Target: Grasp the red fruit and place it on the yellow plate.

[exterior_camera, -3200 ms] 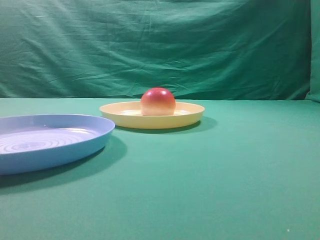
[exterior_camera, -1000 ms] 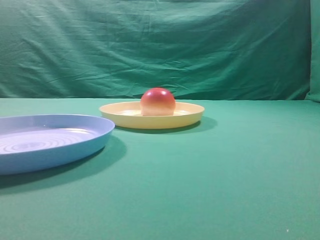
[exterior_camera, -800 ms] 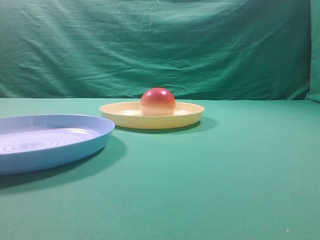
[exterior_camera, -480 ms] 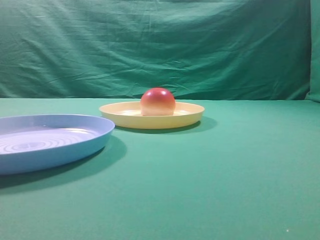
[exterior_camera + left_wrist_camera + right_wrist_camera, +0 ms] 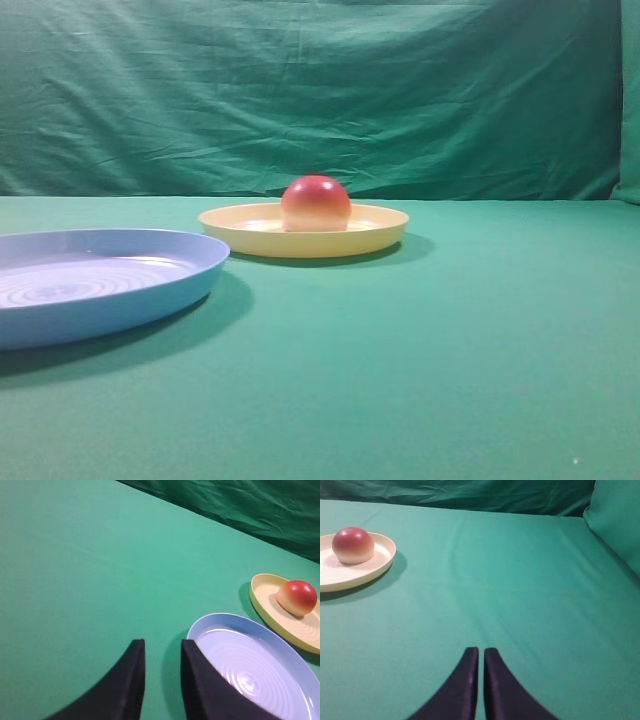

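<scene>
The red fruit (image 5: 316, 203) sits on the yellow plate (image 5: 375, 238), red on top and pale at its base; it also shows in the left wrist view (image 5: 297, 597) on the plate (image 5: 265, 605) and in the right wrist view (image 5: 353, 544) on the plate (image 5: 380, 560). My left gripper (image 5: 162, 647) hovers far from the fruit, beside the light-blue plate, its black fingers (image 5: 134, 675) apart with nothing between them. My right gripper (image 5: 481, 652) stands over bare cloth, well right of the yellow plate, its fingers nearly touching and holding nothing. Neither gripper appears in the exterior view.
A light-blue plate with concentric rings (image 5: 180, 285) lies at the front left, close to the yellow plate; its rim (image 5: 210, 620) is right beside my left gripper. Green cloth covers the table (image 5: 450, 340) and hangs as a backdrop (image 5: 320, 90).
</scene>
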Robot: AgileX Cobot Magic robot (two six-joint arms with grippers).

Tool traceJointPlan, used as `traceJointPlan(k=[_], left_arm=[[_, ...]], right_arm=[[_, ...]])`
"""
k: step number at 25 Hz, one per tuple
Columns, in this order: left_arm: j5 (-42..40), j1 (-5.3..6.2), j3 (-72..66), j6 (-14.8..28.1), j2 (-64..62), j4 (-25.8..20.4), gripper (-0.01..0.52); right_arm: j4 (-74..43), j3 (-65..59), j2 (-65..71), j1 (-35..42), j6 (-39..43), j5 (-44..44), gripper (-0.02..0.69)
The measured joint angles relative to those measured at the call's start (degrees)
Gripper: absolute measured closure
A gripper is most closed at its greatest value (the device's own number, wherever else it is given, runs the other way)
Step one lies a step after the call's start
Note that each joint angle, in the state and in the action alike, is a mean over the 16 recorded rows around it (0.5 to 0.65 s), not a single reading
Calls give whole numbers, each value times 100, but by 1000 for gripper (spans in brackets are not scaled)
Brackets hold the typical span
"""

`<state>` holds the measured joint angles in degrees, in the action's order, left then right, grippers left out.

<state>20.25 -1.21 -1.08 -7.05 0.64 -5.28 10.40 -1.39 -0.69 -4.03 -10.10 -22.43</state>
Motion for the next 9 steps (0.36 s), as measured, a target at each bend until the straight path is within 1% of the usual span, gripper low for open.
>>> traceJointPlan(k=[9], left_arm=[[0, 0, 0, 0, 0, 0, 357]], right_arm=[[0, 0, 0, 0, -1, 0, 665]])
